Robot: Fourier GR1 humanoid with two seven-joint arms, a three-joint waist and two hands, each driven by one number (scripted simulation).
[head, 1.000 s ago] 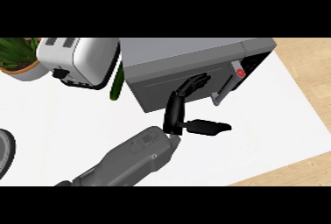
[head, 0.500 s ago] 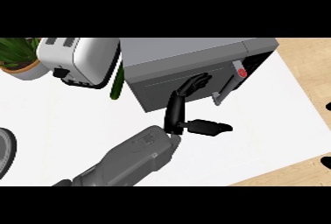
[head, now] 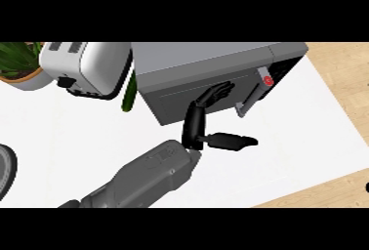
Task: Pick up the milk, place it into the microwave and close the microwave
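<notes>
1. One hand is at work: the left hand point(head: 194, 122) stands upright with straight fingers point(head: 216, 93) laid flat against the microwave's door. Its thumb juts out to the right and it holds nothing.
2. Set at the back of the worktop point(head: 302, 136), the microwave point(head: 209, 58) has its door lying flush to the body, as far as shows. The door's handle point(head: 249, 100) and a red button point(head: 267, 81) are just right of the fingertips.
3. No milk shows anywhere; the door hides the microwave's inside.
4. Only a dark sliver of the right hand point(head: 367, 186) shows, at the view's right edge; I cannot tell whether it is open or closed.
5. The worktop's right edge runs diagonally close past the microwave's right corner, with wooden floor point(head: 346, 63) beyond. The near edge cuts across the lower right.
6. Bare white surface lies in front of the door and right of the thumb, out to both edges. More lies left of the forearm, up to a dark round rim point(head: 4, 171).
7. Room is tighter on the left: a toaster point(head: 83, 66) stands near the microwave with a slim green thing point(head: 128, 95) between them, and a potted plant point(head: 22, 73) stands beyond.
</notes>
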